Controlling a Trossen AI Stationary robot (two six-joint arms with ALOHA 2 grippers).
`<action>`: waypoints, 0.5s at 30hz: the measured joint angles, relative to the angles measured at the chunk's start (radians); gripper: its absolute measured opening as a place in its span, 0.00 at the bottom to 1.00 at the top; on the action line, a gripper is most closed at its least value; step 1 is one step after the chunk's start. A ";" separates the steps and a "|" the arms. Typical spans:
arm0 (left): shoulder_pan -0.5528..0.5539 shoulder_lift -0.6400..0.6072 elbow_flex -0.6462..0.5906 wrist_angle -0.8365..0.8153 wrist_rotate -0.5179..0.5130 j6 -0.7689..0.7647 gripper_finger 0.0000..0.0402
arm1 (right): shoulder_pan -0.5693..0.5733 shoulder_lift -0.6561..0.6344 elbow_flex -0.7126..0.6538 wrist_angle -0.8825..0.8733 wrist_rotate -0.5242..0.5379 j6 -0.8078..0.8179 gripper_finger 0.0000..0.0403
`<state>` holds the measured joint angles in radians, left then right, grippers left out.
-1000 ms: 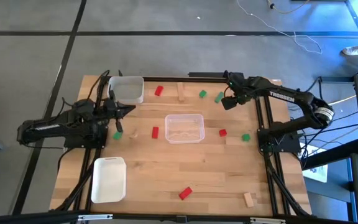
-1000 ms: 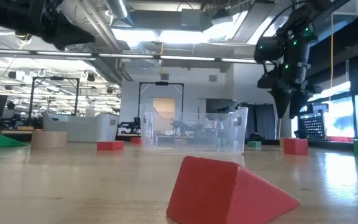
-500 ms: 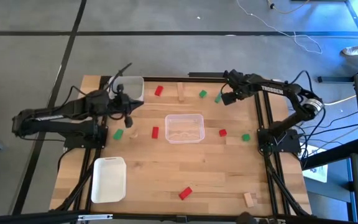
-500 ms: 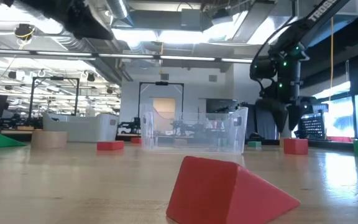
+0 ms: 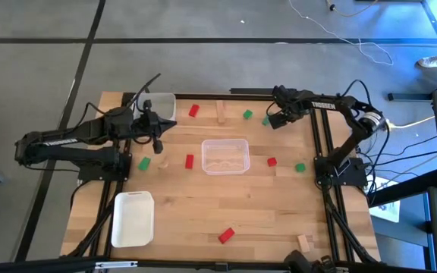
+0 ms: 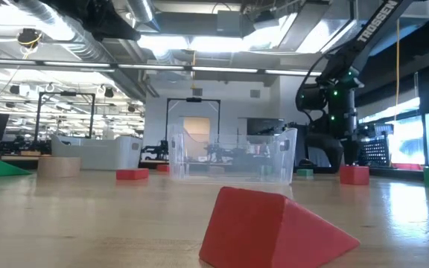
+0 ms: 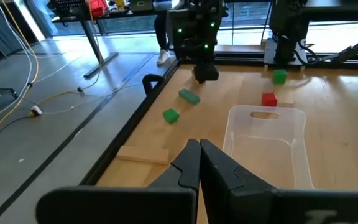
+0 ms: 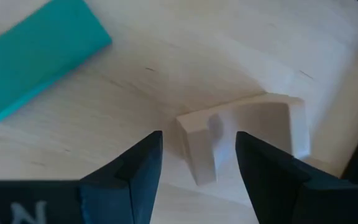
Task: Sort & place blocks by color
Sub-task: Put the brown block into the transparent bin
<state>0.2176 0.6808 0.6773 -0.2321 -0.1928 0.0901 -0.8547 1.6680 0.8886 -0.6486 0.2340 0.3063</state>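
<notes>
My right gripper (image 8: 197, 137) is open and points steeply down at the table's far right. Just below it is a light-wood arch block (image 8: 253, 118). One leg of the arch (image 8: 196, 155) shows between the fingers, and a green block (image 8: 36, 62) lies beside it. In the high view the gripper (image 5: 271, 120) hides the arch block. My left gripper (image 5: 158, 141) is shut on nothing and held high near the far left tray (image 5: 161, 102). Red (image 5: 189, 161), green (image 5: 143, 163) and light-wood (image 5: 221, 111) blocks lie scattered flat on the table.
A clear tray (image 5: 225, 142) stands mid-table and a white tray (image 5: 133, 220) at the near left. More blocks: red (image 5: 271, 161), green (image 5: 300, 167), red (image 5: 226, 235), light-wood (image 5: 303, 243), green (image 5: 247, 114), red (image 5: 193, 111). The far table edge is close to my right gripper.
My right gripper has gone down toward the table and a little toward its far edge, staying open, and now stands low by the green block. My left gripper has risen with its arm, still shut, then held still.
</notes>
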 joint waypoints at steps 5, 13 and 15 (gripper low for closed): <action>0.000 0.000 0.000 0.000 0.000 0.000 0.00 | 0.000 0.029 0.002 0.002 0.011 0.000 0.46; 0.000 0.000 0.000 0.000 0.000 0.001 0.00 | 0.001 0.034 0.004 0.005 0.018 -0.001 0.17; 0.000 0.000 0.000 0.000 0.000 0.001 0.00 | 0.001 0.033 0.005 0.006 0.024 -0.002 0.11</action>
<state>0.2176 0.6807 0.6773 -0.2317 -0.1928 0.0910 -0.8536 1.7012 0.8932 -0.6426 0.2577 0.3046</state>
